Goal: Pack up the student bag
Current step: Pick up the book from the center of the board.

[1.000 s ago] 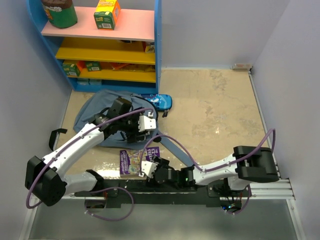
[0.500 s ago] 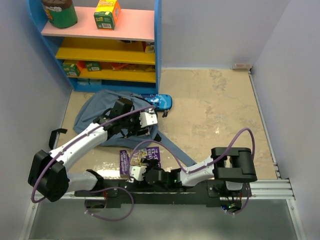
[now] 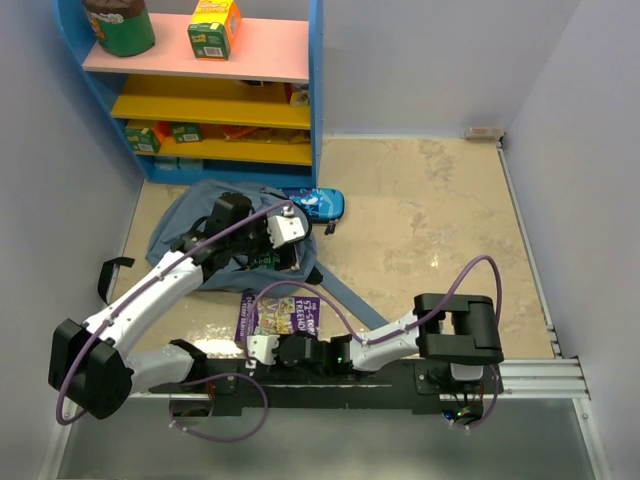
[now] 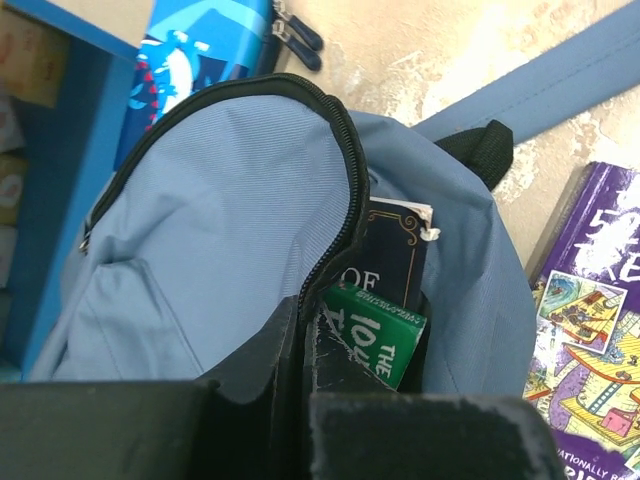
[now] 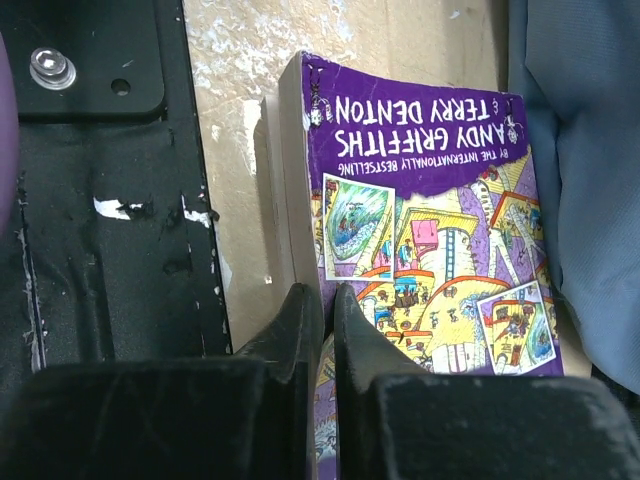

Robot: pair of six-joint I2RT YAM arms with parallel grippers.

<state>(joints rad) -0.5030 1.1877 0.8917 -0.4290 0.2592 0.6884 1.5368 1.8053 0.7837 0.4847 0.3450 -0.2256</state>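
Note:
The slate-blue student bag (image 3: 190, 215) lies at the left in front of the shelf, its zip mouth gaping. My left gripper (image 3: 275, 250) is shut on the zip edge of the bag's opening (image 4: 345, 200). A green book (image 4: 385, 340) and a dark one (image 4: 390, 260) stand inside. A purple illustrated book (image 3: 285, 313) lies flat beside the bag near the arm bases. My right gripper (image 5: 327, 305) is shut just over that purple book (image 5: 430, 200) at its near edge, with a strip of cover showing between the fingers.
A glossy blue pencil case (image 3: 318, 203) lies just beyond the bag by the blue shelf unit (image 3: 200, 100), which holds boxes and a jar. A long bag strap (image 3: 350, 300) trails right across the floor. The black mounting rail (image 5: 100, 200) runs just in front of the purple book.
Both grippers have gone from open to shut. The left one closed on the bag's zip edge. The right arm swung left along the rail and closed just over the purple book.

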